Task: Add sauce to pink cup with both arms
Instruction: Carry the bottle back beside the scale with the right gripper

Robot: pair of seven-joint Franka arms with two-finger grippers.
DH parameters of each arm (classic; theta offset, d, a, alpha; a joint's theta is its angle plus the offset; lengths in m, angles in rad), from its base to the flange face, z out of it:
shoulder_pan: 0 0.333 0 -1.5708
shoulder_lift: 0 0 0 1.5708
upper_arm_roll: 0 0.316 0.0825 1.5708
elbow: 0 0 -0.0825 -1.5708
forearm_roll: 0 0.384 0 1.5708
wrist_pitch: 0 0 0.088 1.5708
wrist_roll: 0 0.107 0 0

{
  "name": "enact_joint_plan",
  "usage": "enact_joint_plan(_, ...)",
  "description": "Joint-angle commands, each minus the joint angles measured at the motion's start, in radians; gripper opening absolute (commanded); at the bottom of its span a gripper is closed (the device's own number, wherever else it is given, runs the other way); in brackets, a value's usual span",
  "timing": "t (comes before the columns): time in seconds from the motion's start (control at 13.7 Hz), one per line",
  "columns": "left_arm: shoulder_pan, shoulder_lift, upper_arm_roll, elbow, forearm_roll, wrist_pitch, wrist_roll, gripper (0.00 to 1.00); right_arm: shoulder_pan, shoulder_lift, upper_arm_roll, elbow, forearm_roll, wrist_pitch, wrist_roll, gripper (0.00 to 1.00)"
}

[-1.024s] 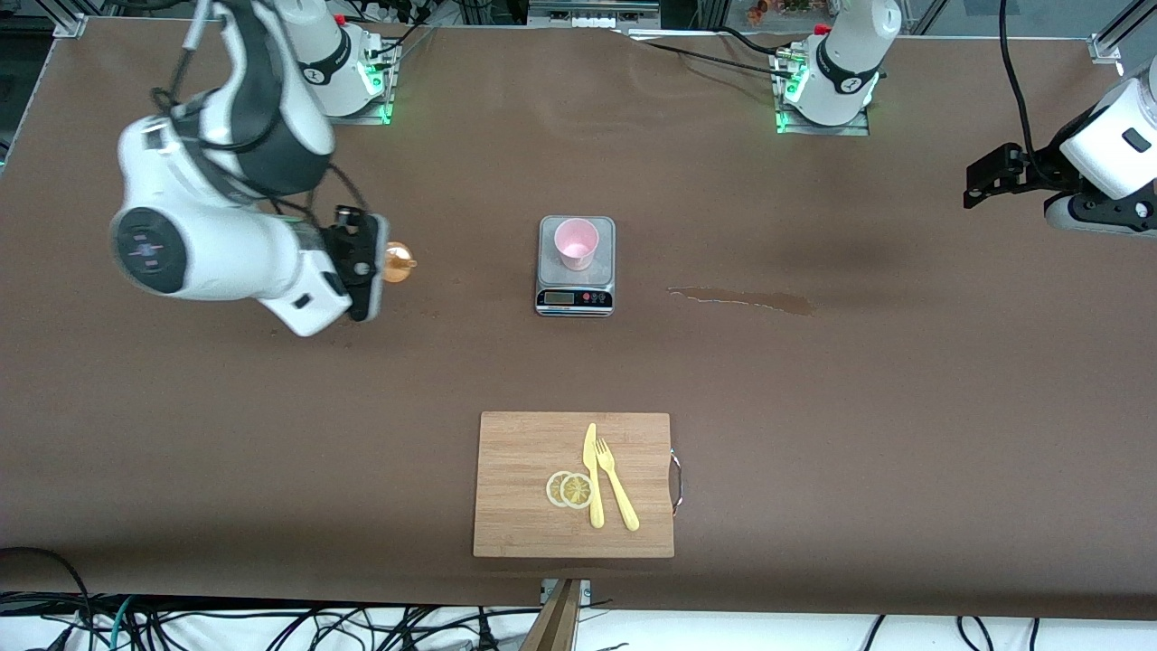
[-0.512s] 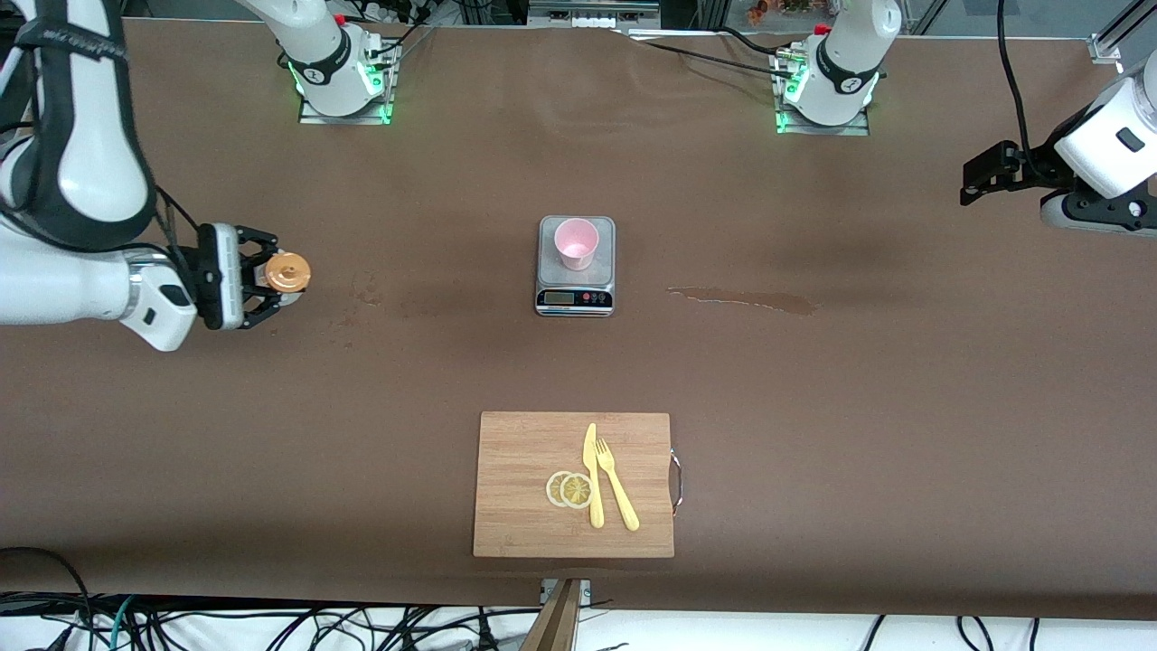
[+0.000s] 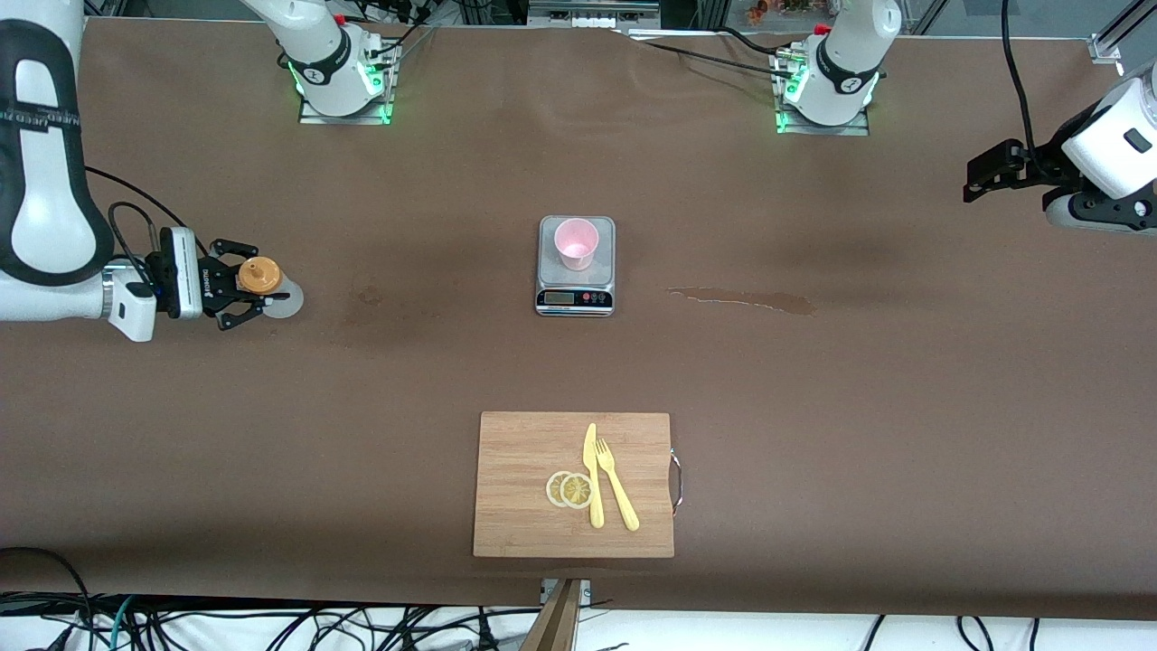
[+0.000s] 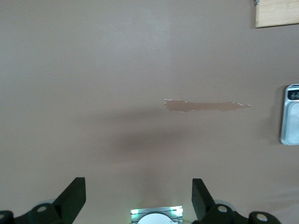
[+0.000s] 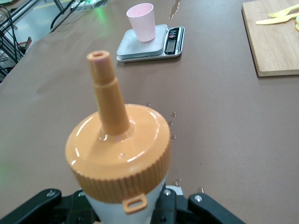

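My right pincer [image 3: 242, 287] grips the sauce [image 3: 262, 276] upright at the right arm's end of the counter [image 3: 813, 407]. The pink cup [image 3: 576, 242] stands on the scale [image 3: 576, 298]. My left pincer [image 4: 138, 198] waits, spread wide.

A wide table [image 3: 813, 398] covered in matte brown sheeting fills nearly the whole front view. A pale, elongated stain [image 3: 741, 298] marks the sheeting toward the left arm's end, and smaller dark spots [image 3: 369, 296] lie toward the right arm's end. Aluminium frame rails [image 3: 1116, 27] run along the edge where the bases stand. Below the edge nearest the front camera, black cables [image 3: 271, 624] tangle over a white floor [image 3: 768, 633]. Green indicator lights [image 3: 384, 86] glow at the bases.
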Motion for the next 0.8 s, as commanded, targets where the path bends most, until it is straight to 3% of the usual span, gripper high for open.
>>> enact_joint_plan(0.0, 0.006, 0.036, -0.001, 0.032, -0.040, -0.011, -0.011, 1.00, -0.046, 0.057, 0.016, -0.031, 0.073, 0.005, -0.121, 0.12)
enact_joint_plan(0.22, 0.006, 0.050, 0.000, 0.059, -0.035, -0.012, -0.018, 1.00, -0.069, 0.101, 0.016, -0.072, 0.135, 0.003, -0.230, 0.13)
enact_joint_plan(0.59, 0.006, 0.050, -0.001, 0.059, -0.029, -0.012, -0.030, 1.00, -0.092, 0.157, 0.017, -0.088, 0.153, 0.002, -0.296, 0.18)
enact_joint_plan(0.73, 0.006, 0.050, -0.001, 0.059, -0.027, -0.012, -0.030, 1.00, -0.093, 0.160, 0.016, -0.088, 0.167, -0.001, -0.304, 0.34)
